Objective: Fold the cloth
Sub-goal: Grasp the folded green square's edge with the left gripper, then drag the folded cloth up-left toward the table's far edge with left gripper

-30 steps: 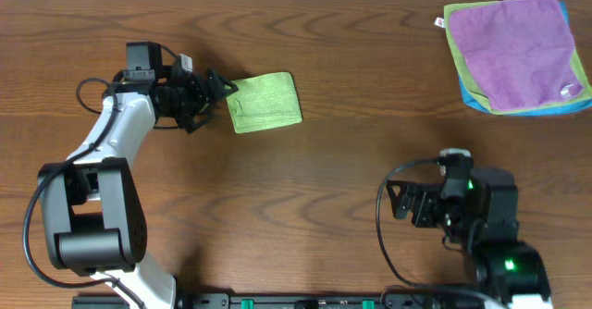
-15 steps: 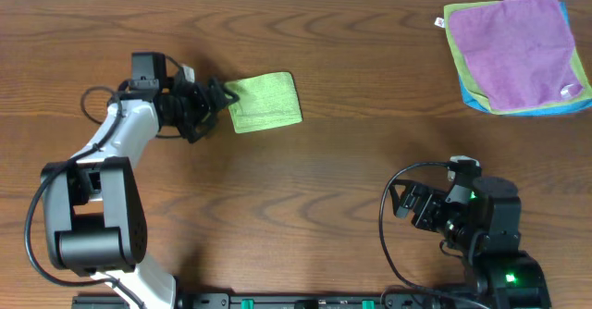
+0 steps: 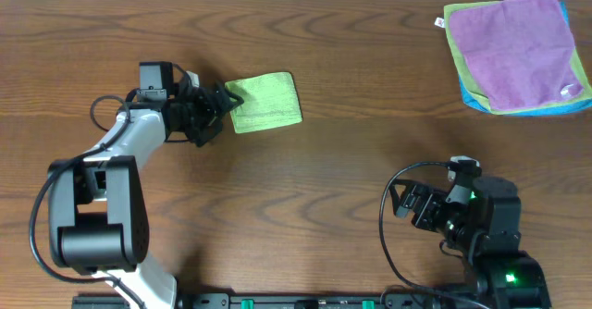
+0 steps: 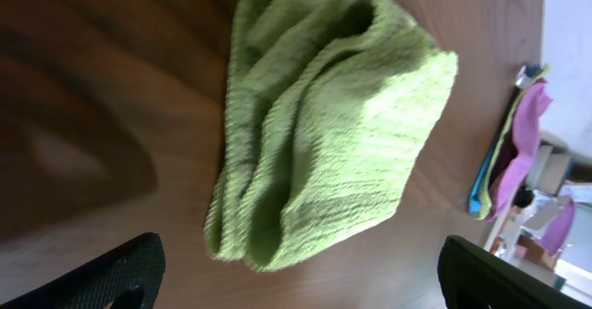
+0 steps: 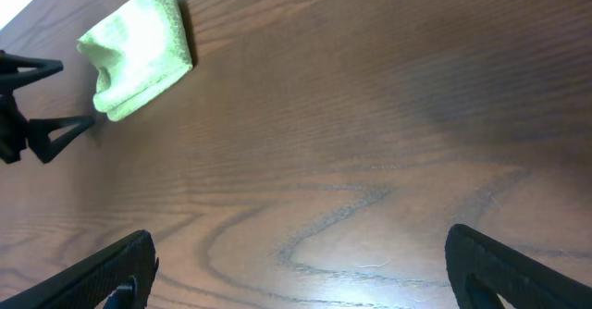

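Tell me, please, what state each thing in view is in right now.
Green terry cloth: folded into a thick wad, lying on the table, not gripped.
Left tool: open, its tips either side of the cloth's near edge.
Right tool: open, holding nothing.
Stack of purple, green and blue cloths: lying flat, purple on top, untouched.

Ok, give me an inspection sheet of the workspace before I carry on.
Surface: wooden table, no spills seen.
Job's things: green cloth, folded, layers uneven.
Clutter: cloth stack, purple on top, far right corner.
Grippers: left tool open at the cloth's edge; right tool open, holding nothing.
Cables: black cable loops beside the right arm.
Surroundings: only blur past the table edge.
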Robot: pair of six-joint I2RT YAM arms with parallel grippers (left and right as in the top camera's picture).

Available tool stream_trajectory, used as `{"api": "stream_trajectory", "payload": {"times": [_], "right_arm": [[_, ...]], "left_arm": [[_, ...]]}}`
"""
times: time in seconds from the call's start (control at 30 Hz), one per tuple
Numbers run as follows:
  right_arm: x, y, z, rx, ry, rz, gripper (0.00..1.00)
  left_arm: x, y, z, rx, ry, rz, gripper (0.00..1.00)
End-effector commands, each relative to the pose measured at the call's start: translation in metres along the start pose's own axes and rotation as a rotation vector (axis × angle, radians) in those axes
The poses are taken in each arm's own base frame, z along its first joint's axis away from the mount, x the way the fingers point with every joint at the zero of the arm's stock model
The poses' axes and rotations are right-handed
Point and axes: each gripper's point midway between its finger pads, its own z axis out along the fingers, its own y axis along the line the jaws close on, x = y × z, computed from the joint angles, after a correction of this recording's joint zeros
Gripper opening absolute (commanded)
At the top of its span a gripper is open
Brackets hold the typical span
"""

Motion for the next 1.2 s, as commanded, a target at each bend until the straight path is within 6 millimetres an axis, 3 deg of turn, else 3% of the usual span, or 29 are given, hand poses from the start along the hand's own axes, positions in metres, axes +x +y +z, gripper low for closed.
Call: {"api": "stream_trajectory", "payload": {"times": [0.0,0.27,0.43,0.5,0.57,0.7,0.77,0.8,0.97,1.17], "right_arm": [[0.0,-0.001,0.0,-0.001,-0.005,0.023,0.99],[0.0,-0.001,0.0,-0.001,-0.005,0.023,0.99],[0.0,-0.001,0.0,-0.001,-0.005,0.023,0.99],[0.0,-0.001,0.0,-0.001,-0.005,0.023,0.99],[0.0,-0.001,0.0,-0.001,-0.005,0.023,0.99],[0.0,-0.001,0.0,-0.001,-0.005,0.023,0.99],[0.0,-0.001,0.0,-0.001,-0.005,0.023,0.99],[0.0,-0.001,0.0,-0.001,-0.005,0.023,0.99],[0.0,-0.001,0.0,-0.001,-0.005,0.023,0.99],[0.0,-0.001,0.0,-0.001,-0.005,0.023,0.99]], "left_arm": [[0.008,0.003,0.014,0.018,0.047,-0.045,0.95],[0.014,0.002,0.032,0.022,0.065,-0.05,0.96],[0.017,0.012,0.049,0.009,0.089,-0.081,0.99],[0.019,0.017,0.055,0.003,0.096,-0.086,0.89],[0.019,0.021,0.059,0.001,0.099,-0.086,0.66],[0.016,0.023,0.065,0.008,0.093,-0.074,0.38],[0.013,0.021,0.065,0.019,0.083,-0.059,0.17],[0.01,0.018,0.065,0.034,0.075,-0.046,0.06],[-0.01,-0.023,0.057,0.191,0.035,0.046,0.06],[-0.069,-0.083,0.02,0.291,-0.103,0.122,0.06]]}}
